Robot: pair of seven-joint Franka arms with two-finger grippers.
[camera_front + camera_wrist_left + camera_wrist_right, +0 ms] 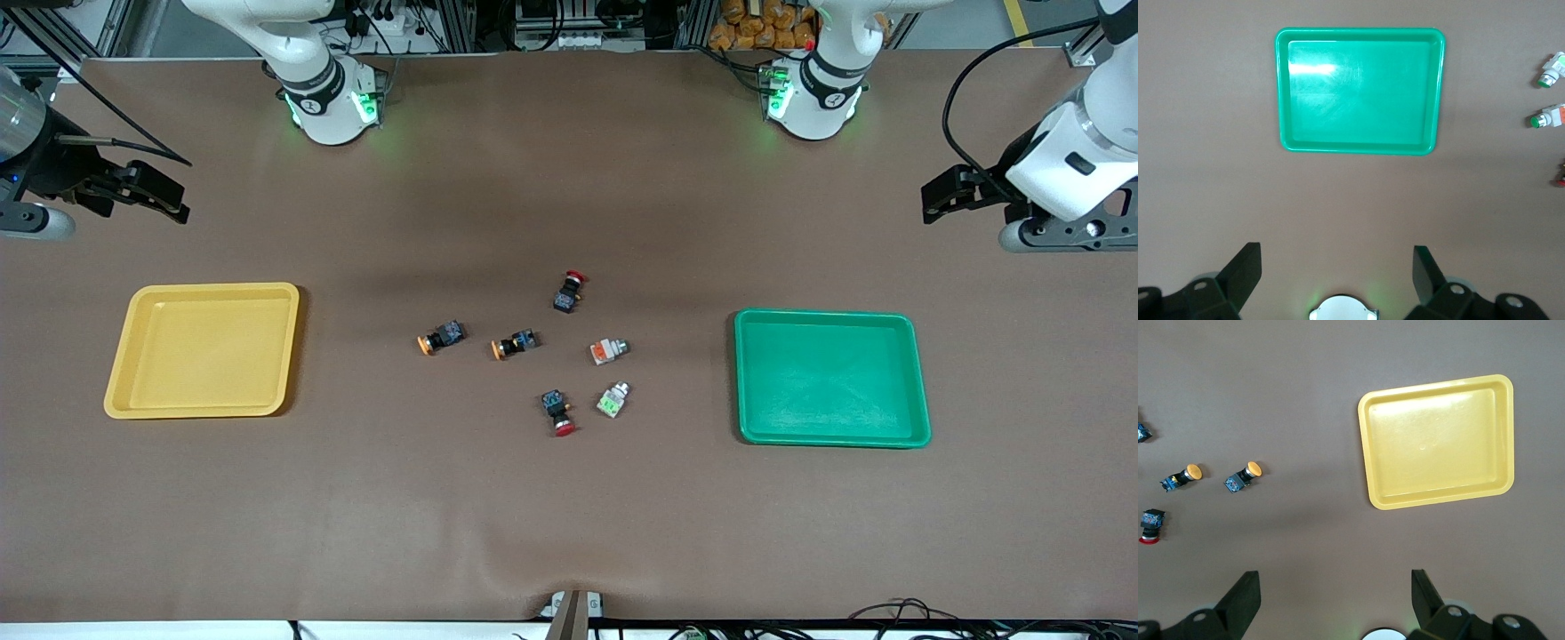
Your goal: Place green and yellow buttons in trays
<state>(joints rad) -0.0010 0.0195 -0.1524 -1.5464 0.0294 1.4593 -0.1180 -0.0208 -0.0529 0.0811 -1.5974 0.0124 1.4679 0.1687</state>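
Two black-bodied buttons with orange-yellow caps (441,338) (516,343) lie mid-table; both show in the right wrist view (1243,475) (1181,477). An orange-marked white button (609,351) and a green-marked white one (613,400) lie beside them, toward the green tray (831,378). The yellow tray (203,349) and the green tray are both empty. My left gripper (929,203) is open and empty, up near the left arm's end of the table. My right gripper (182,203) is open and empty at the right arm's end.
Two black-bodied switches with red caps (569,292) (558,413) lie among the buttons. The left wrist view shows the green tray (1359,90) and the white buttons (1553,69) (1548,118). The right wrist view shows the yellow tray (1438,440).
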